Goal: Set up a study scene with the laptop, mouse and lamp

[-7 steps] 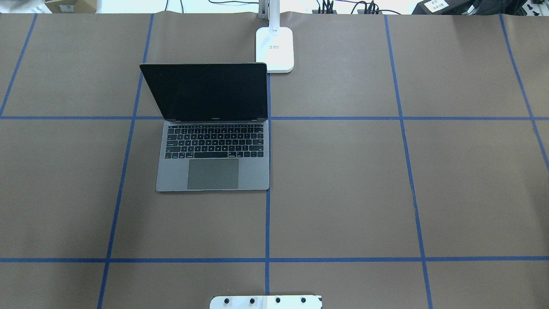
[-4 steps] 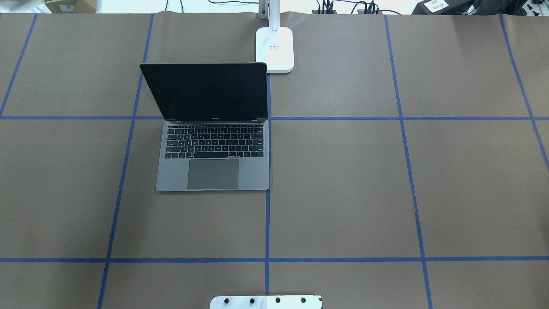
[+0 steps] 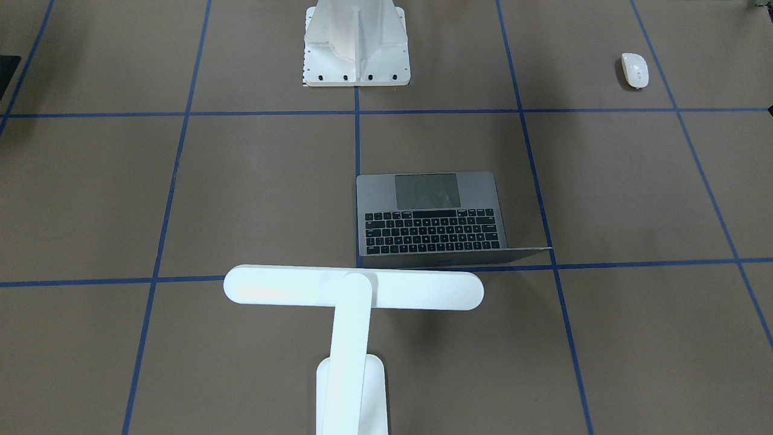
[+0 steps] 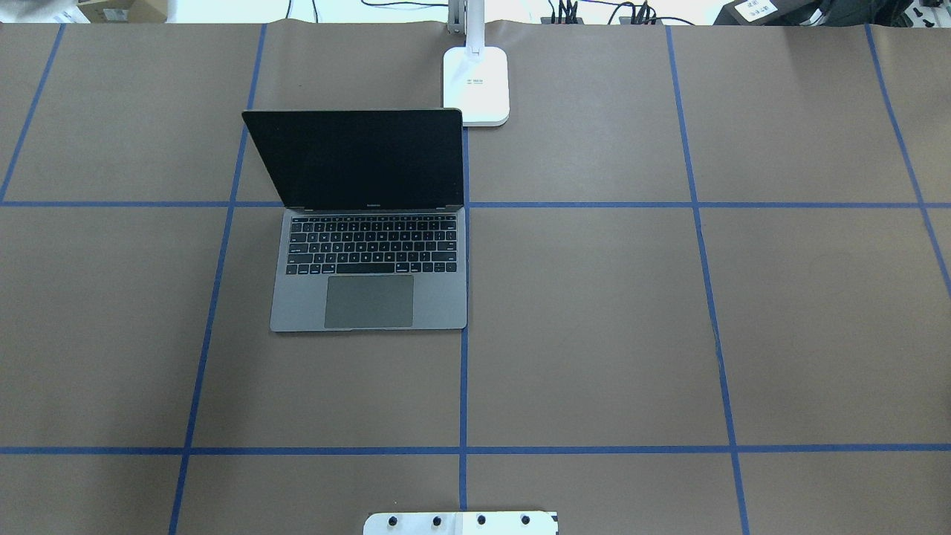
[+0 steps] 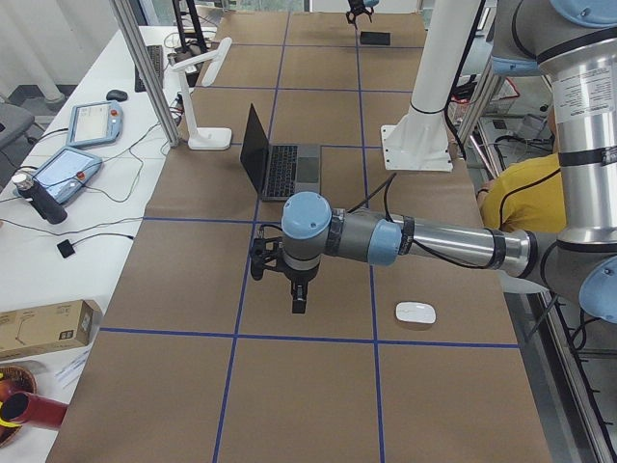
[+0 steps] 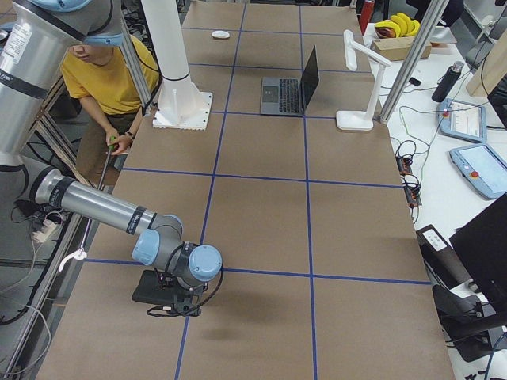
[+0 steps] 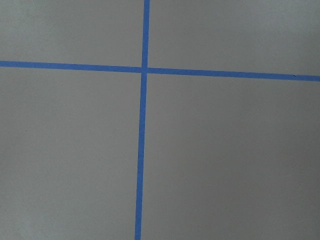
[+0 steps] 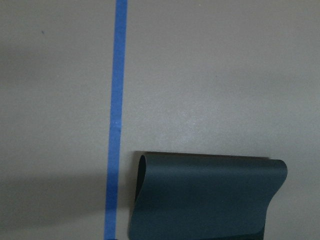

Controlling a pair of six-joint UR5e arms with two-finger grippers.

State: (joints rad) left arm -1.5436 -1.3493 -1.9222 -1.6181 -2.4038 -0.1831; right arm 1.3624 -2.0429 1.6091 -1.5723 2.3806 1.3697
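The grey laptop (image 4: 369, 297) stands open with its dark screen up, left of the table's centre line. Just behind its right corner is the white lamp (image 4: 476, 85); its bar head (image 3: 353, 288) stands above its own base. Far out on my left side lies the white mouse (image 3: 635, 69). My left gripper (image 5: 300, 299) points down over bare table a short way from the mouse (image 5: 415, 313). At the other end, my right gripper (image 6: 181, 305) hovers over a black mat (image 8: 205, 195). Neither wrist view shows fingers, so I cannot tell if either is open or shut.
The white ribbed pedestal (image 3: 355, 42) is bolted at the near middle edge. A person in a yellow shirt (image 6: 111, 75) sits behind it. A side table along the far edge carries tablets (image 6: 467, 119) and cables. Blue tape lines (image 7: 142, 150) grid the brown tabletop.
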